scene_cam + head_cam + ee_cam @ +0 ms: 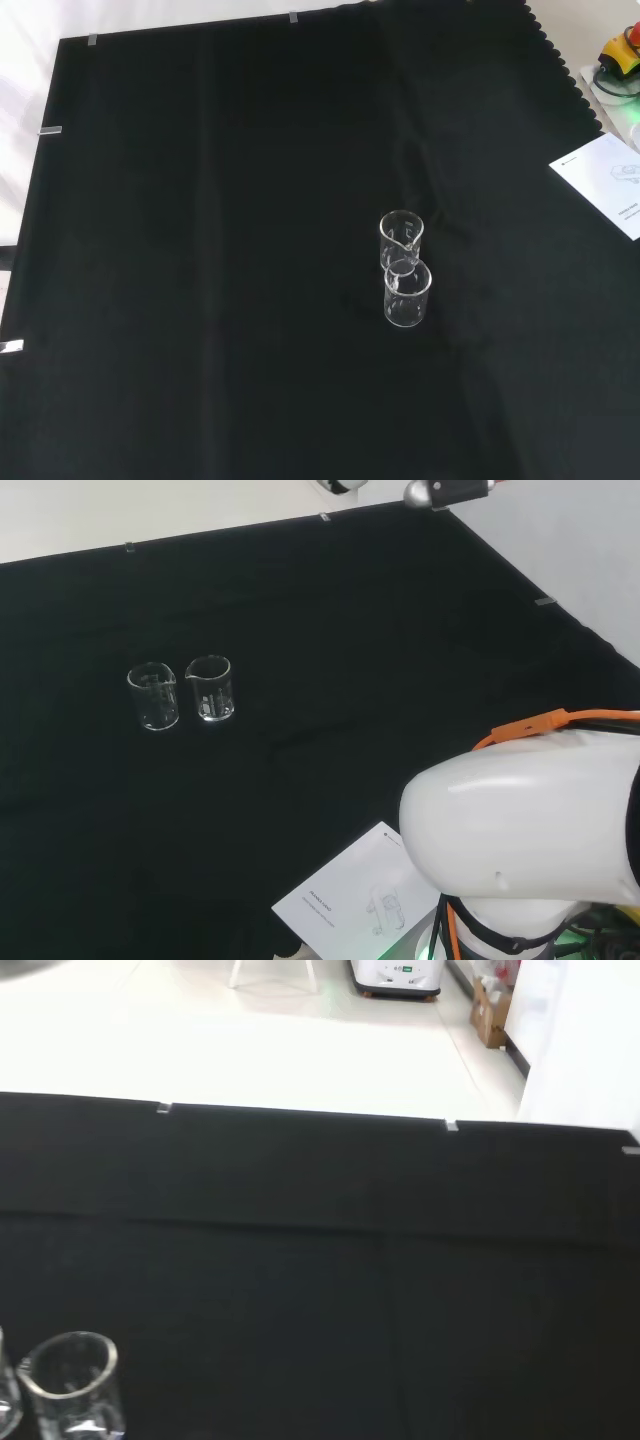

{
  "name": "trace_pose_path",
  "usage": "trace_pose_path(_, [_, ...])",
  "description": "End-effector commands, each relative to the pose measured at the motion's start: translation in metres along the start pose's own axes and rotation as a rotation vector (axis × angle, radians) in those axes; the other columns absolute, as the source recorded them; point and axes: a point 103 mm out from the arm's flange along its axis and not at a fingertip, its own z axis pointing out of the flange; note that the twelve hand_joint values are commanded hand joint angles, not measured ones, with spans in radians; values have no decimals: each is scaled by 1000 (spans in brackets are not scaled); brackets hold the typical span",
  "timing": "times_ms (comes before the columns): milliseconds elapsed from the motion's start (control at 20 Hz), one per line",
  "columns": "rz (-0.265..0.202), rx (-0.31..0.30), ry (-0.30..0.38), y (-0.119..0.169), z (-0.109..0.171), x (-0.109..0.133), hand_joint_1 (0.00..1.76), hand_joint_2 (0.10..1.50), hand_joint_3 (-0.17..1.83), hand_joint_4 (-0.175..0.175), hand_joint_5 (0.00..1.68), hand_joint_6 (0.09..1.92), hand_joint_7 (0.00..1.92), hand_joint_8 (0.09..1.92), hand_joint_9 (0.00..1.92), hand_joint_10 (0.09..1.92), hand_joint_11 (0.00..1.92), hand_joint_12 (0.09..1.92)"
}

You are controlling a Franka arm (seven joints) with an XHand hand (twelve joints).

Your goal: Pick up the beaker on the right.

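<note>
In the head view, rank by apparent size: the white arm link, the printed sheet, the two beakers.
1. White arm link.
2. Printed sheet, partly hidden.
3. Left beaker and right beaker: alike, unranked.

right beaker w/ left beaker just beside it, black cloth bare all round the pair

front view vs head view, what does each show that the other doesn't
The front view alone has a yellow and red object at its top right corner, and there the two beakers line up one behind the other. The head view alone has the arm's big white link with an orange cable, and there the beakers stand side by side. Both share the black cloth, the two empty clear beakers and the white printed sheet.
</note>
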Motion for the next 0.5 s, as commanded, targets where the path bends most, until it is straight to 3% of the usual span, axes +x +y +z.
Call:
trace_pose_path(50, [-67,26,-93,28,-1,-95,698,397,949,-107,74,87,0,594,14,955,0,1435])
trace_pose_path(200, [-90,38,-56,30,7,-110,699,395,949,-107,72,87,0,560,1,959,0,1396])
trace_pose_path(500, [-162,-4,-12,30,28,-114,698,398,944,-106,64,87,0,520,0,934,0,1367])
